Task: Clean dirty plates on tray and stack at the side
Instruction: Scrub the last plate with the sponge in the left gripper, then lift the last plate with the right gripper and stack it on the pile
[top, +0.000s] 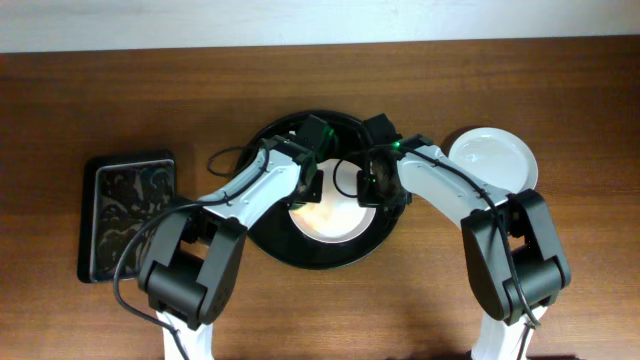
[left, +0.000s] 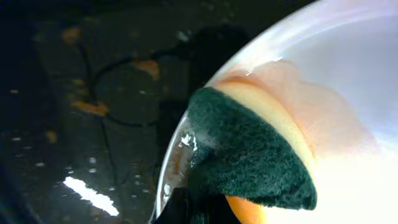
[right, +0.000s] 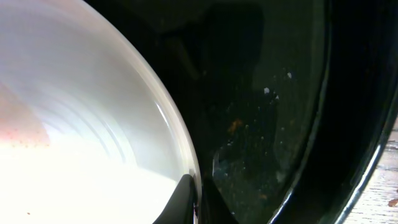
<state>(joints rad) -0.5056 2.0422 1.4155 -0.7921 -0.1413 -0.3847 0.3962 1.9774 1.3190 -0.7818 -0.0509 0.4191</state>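
Green-faced yellow sponge (left: 255, 155), pinched tight in the left fingers (left: 177, 211), presses on an orange smear (left: 323, 106) inside a white plate (left: 348, 56). The right fingers (right: 177, 202) are clamped on that plate's rim. It lies in the black tray (top: 272, 245). Farther right, a second plate (top: 490, 158) sits on the wooden bench (top: 100, 90), just beside the tray.
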